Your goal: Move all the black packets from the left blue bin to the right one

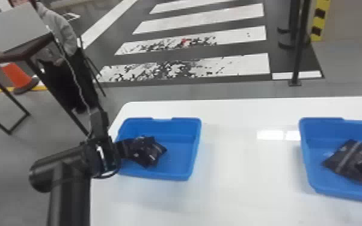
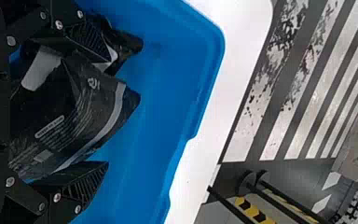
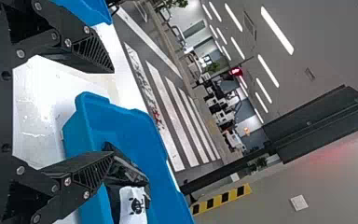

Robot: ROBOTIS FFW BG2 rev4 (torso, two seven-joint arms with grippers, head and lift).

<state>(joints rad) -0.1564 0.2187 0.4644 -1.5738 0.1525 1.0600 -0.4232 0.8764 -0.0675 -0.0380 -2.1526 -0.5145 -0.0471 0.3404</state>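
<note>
Looks only partly done. Can see at least one black packet already inside the right blue bin, but cannot tell the exact count. Must yet empty the left blue bin, with at least one remaining packet inside, between the widely spread fingers of the left gripper, seemingly not pinched. Near the right bin, notice the right gripper, fingers apart, holding nothing.
</note>
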